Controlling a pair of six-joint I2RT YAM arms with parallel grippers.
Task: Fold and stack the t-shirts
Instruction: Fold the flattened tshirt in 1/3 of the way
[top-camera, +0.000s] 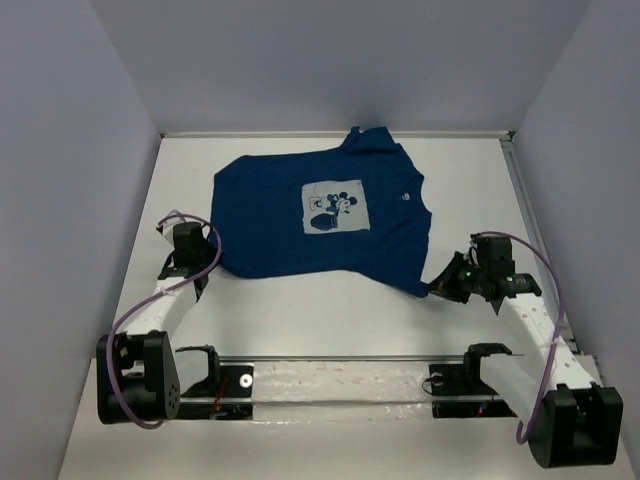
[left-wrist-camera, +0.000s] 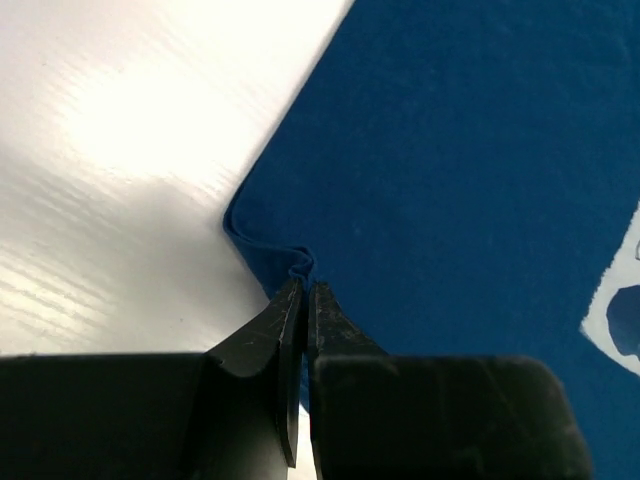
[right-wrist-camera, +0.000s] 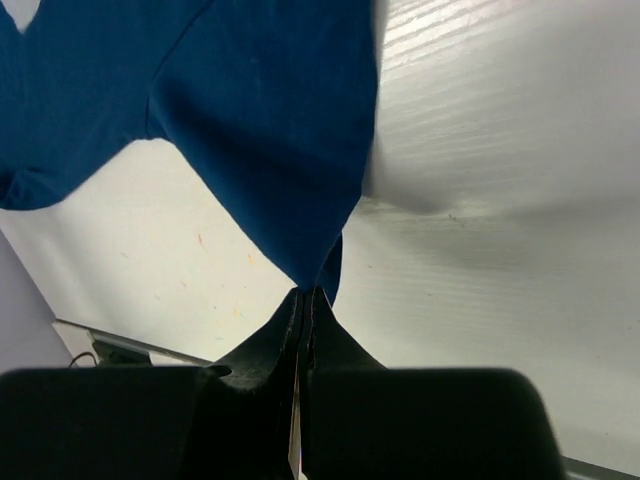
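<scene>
Closest to the camera is the metal rail (top-camera: 340, 358) along the front edge of the table (top-camera: 330, 315), with the left arm (top-camera: 160, 310) and the right arm (top-camera: 535, 330) bolted at either end. So two arms and two grippers, and both grippers have cloth in them.

The left gripper (left-wrist-camera: 303, 290) is pinched tight on the near left corner of the t-shirt (top-camera: 290, 225), and you can see a little pucker of blue fabric right at the tips. The right gripper (right-wrist-camera: 308, 295) is clamped on the near right corner. The cloth there hangs up off the surface, with a shadow under it.

Between the rail and the shirt's near hem there's a wide band of bare white tabletop. That hem runs pretty much from one gripper to the other.

There's only one shirt, dark blue, spread mostly flat across the middle and far half of the table. It has one white chest print (top-camera: 332, 207) facing up, a dark cartoon figure.

There are bare strips on both sides. The right one is wider, out to the table's right edge. At the far end, a bunched bit of the shirt pokes up nearly to the back edge. Plain walls (top-camera: 60, 150) close in the left, right and back.
</scene>
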